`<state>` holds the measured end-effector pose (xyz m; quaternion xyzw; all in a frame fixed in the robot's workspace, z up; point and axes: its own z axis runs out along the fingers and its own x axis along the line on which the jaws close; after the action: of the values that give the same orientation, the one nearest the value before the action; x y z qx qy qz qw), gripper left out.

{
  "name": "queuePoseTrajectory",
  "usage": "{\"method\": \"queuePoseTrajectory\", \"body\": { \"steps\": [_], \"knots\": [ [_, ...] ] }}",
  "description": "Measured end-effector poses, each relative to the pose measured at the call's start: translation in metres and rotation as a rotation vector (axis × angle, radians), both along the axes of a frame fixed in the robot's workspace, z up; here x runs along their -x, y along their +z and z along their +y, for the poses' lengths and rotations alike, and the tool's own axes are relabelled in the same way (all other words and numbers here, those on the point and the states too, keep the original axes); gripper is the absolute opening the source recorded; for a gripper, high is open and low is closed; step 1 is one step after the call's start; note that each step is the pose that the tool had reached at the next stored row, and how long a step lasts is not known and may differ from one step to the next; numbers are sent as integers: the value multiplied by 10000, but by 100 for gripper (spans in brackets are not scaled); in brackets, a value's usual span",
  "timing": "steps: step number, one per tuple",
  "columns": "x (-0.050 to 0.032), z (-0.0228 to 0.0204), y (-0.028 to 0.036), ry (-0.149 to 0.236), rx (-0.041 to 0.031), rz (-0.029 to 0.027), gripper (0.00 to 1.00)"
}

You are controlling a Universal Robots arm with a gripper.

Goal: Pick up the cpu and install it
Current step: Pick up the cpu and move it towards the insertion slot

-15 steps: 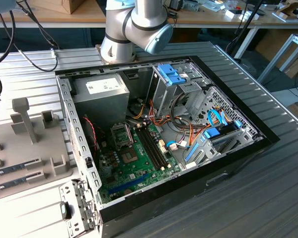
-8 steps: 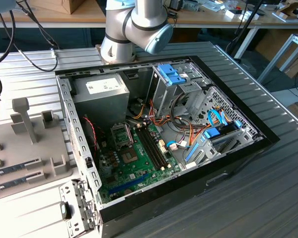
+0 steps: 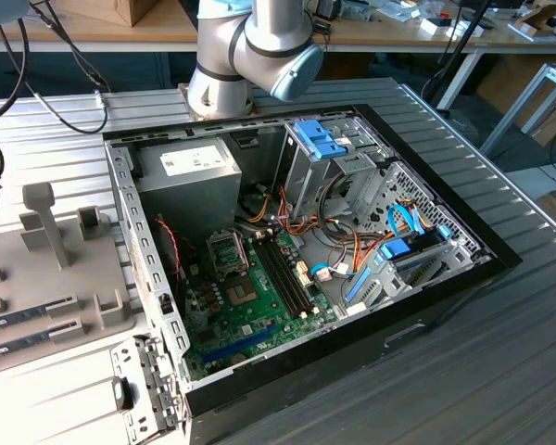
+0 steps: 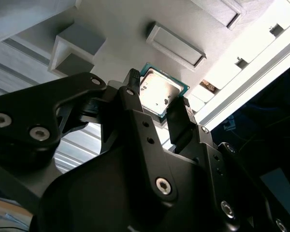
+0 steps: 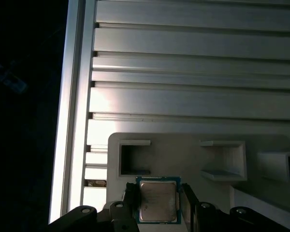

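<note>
The claw (image 4: 159,96), closed on two opposite edges of the cpu (image 4: 162,91), holds it silver lid up just above the grey parts tray (image 3: 37,283) at the exterior view's left, presumably leaving its underside free for the green motherboard (image 3: 252,324).

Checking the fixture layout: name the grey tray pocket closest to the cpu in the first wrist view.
The dark square pocket just beyond the cpu, which the gripper clasps; the grey tray's other two pockets lie farther along, away from it.
</note>
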<state>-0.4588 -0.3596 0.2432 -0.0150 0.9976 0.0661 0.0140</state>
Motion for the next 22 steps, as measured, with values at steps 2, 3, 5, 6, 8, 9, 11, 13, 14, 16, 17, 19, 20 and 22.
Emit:
{"method": "queuePoseTrajectory", "body": {
  "steps": [2, 3, 5, 6, 8, 9, 11, 13, 14, 16, 17, 19, 20, 22],
  "knots": [
    [0, 0, 1, 1, -10, 1, 47],
    [0, 0, 0, 0, -16, 0, 47],
    [0, 0, 1, 0, -28, 0, 47],
    [0, 0, 1, 0, -32, 0, 47],
    [0, 0, 1, 1, -43, 0, 47],
    [0, 0, 1, 0, -48, 0, 47],
    [0, 0, 2, 0, -57, 1, 47],
    [0, 0, 2, 1, -68, 0, 47],
    [0, 0, 3, 1, -75, 1, 47],
    [0, 0, 3, 0, -84, 0, 47],
    [0, 0, 4, 1, -88, 1, 47],
    [0, 0, 4, 0, -99, 0, 47],
    [0, 0, 4, 1, -108, 0, 47],
    [0, 0, 5, 1, -116, 0, 47]
  ]
}}
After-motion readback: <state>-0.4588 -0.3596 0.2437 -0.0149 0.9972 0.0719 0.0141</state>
